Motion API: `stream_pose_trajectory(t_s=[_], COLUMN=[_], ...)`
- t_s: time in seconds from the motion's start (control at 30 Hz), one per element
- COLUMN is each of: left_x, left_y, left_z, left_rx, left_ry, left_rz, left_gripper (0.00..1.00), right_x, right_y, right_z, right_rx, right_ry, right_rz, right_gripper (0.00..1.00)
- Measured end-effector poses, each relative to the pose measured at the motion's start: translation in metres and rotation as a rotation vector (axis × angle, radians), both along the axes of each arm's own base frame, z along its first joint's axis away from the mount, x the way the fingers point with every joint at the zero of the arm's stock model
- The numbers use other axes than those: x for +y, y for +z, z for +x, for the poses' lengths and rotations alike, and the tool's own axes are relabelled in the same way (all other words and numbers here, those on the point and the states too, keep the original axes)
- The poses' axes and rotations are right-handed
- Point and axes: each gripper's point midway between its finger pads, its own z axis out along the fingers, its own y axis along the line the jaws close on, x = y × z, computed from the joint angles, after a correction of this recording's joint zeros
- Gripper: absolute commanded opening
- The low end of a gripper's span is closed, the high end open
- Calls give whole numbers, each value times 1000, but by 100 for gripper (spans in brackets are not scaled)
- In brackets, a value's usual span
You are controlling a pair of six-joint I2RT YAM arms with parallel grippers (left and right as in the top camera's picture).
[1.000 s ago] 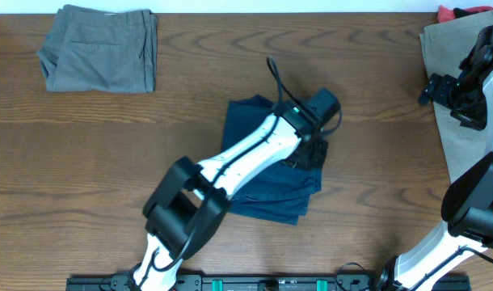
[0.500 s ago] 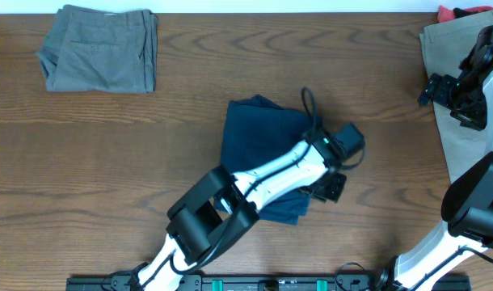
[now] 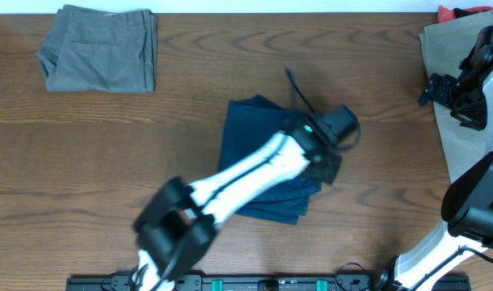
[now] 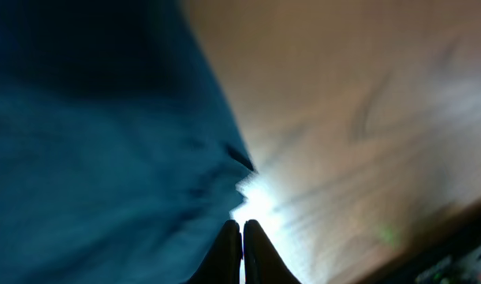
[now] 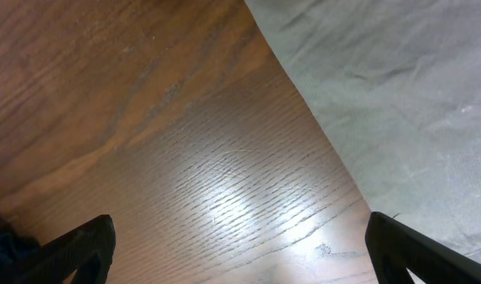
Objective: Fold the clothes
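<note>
One pair, the navy shorts in the middle of the table, looks folded. The left gripper, tips closed on nothing, hangs at their right edge, tidying I'd guess. The right gripper gapes wide beside the tan shorts — grasp those next.

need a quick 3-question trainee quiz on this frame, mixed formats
1. True or false: the folded olive-grey cloth shorts lie top left in the overhead view.
2. Which arm reaches over the dark navy-blue cloth shorts? A) left B) right C) both
3. Fill in: the right claw is ___ above the wooden table, beside the tan-khaki cloth.
Key: 1 true; 2 A; 3 open.
</note>
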Motion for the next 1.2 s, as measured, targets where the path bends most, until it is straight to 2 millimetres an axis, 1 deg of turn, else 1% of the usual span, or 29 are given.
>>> stream_pose_trajectory(t_s=[0.03,0.1,0.13,0.2,0.27,0.37,0.5,0.57,0.6,0.83,1.03,1.13,1.2], left_x=[7,17,21,25,24,17,9,5,4,-6,-7,-8,-7], left_y=[11,20,20,11,-3,-33,-78,-94,-99,-100,-95,-85,-74], left_z=[11,25,29,35,32,20,-6,-18,-21,-32,-31,-19,-3], left_rx=[-25,-44,-43,-27,5,73,170,202,209,209,189,132,73], left_ry=[28,68,80,96,90,63,14,-9,-17,-46,-73,-64,-44], left_rz=[-15,-28,-26,-13,5,45,111,134,142,135,127,111,91], left_gripper=[6,6,6,6,6,6,6,6,6,6,6,6,6], right_x=[0,0,0,0,0,0,0,0,0,0,0,0,0], right_y=[0,0,0,0,0,0,0,0,0,0,0,0,0], right_z=[0,0,0,0,0,0,0,0,0,0,0,0,0], right_rx=[0,0,0,0,0,0,0,0,0,0,0,0,0], right_ry=[0,0,0,0,0,0,0,0,0,0,0,0,0], right_rz=[0,0,0,0,0,0,0,0,0,0,0,0,0], right_gripper=[99,99,99,99,99,99,99,99,99,99,99,99,99])
